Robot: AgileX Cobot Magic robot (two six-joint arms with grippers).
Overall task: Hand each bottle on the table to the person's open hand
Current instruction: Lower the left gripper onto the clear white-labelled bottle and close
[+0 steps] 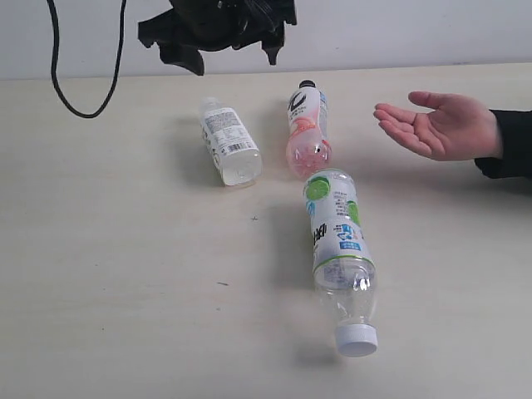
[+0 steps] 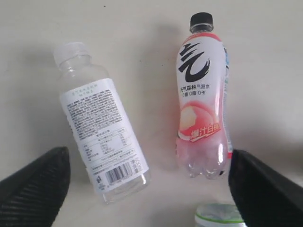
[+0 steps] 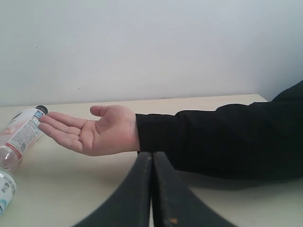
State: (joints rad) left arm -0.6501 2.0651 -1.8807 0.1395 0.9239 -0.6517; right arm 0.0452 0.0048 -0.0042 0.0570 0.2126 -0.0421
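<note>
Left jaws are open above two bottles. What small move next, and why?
Probably shift the left gripper to centre over the clear, white-labelled plastic bottle before lowering. Its open jaws straddle that and the pink, black-capped plastic bottle together, and the person's empty open hand awaits a bottle.

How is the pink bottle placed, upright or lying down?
Lying down: the pink bottle rests lengthwise on the table, not on its base.

Pink bottle (image 1: 306,141), pale beige table (image 1: 125,266)
</note>
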